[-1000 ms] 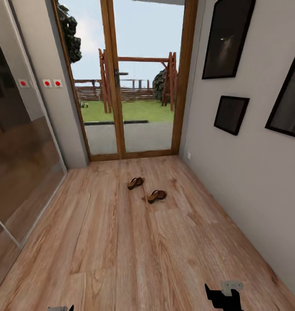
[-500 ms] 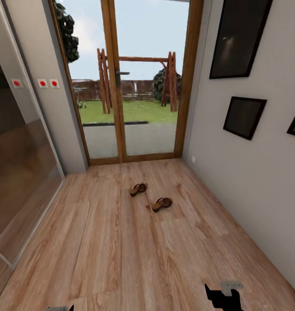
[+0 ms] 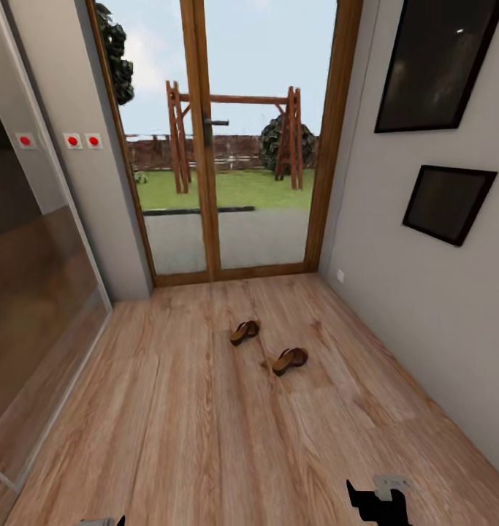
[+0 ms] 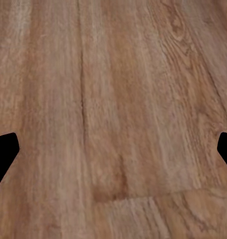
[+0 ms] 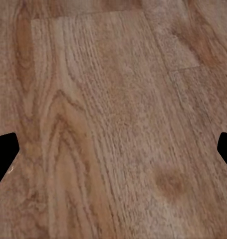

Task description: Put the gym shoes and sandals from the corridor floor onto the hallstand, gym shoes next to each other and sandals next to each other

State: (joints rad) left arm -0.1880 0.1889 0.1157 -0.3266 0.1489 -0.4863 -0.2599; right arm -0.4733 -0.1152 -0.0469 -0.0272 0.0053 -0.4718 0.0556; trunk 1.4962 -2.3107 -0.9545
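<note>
Two dark brown sandals lie apart on the wood-plank corridor floor (image 3: 205, 438) ahead of me in the head view, one farther off (image 3: 244, 332) and one nearer and to the right (image 3: 289, 360). The gym shoes and the hallstand are out of view. My right gripper (image 3: 377, 504) and left gripper (image 3: 103, 521) hang low at the picture's lower edge, well short of the sandals. In the left wrist view the left gripper (image 4: 113, 154) is open over bare planks, with dark fingertips (image 4: 3, 154) at both sides. The right gripper (image 5: 113, 154) is open the same way, holding nothing.
A wood-framed glass door (image 3: 205, 146) closes the corridor's far end, with a garden behind it. A glossy sliding panel (image 3: 30, 277) runs along the left. The grey right wall (image 3: 395, 292) carries dark framed pictures (image 3: 446, 201).
The whole head view has shifted: door and sandals now look closer, and the sandals sit lower and farther right in the picture. The sandals themselves have not moved; both grippers are unchanged.
</note>
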